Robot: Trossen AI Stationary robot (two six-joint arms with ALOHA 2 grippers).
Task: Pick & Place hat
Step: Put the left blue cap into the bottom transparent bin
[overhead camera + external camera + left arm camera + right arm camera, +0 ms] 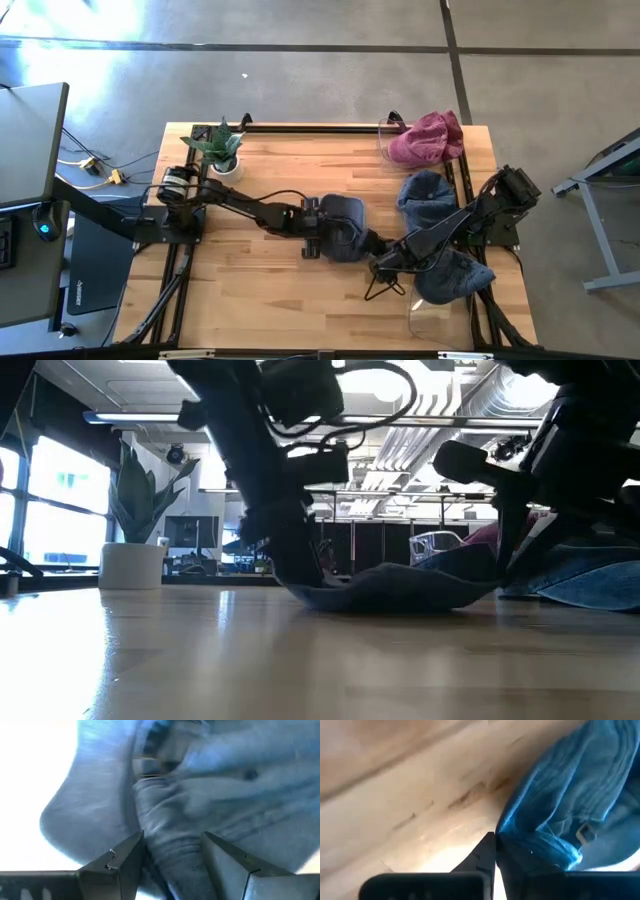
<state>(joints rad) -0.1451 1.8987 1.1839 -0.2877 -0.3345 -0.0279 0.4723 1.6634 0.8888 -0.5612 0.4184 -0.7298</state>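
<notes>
hat: dark blue hat (pixel 343 226) lies mid-surface (pixel 260 290), left of the blue hat pile (pixel 440 235).
left gripper (pixel 167 857): fingers stand part open around a fold of the hat.
right gripper (pixel 380 262): beside the hat's edge; fingers shut.

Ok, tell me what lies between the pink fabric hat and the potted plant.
Bare wooden table separates the pink hat from the potted plant, per the high view.
</notes>
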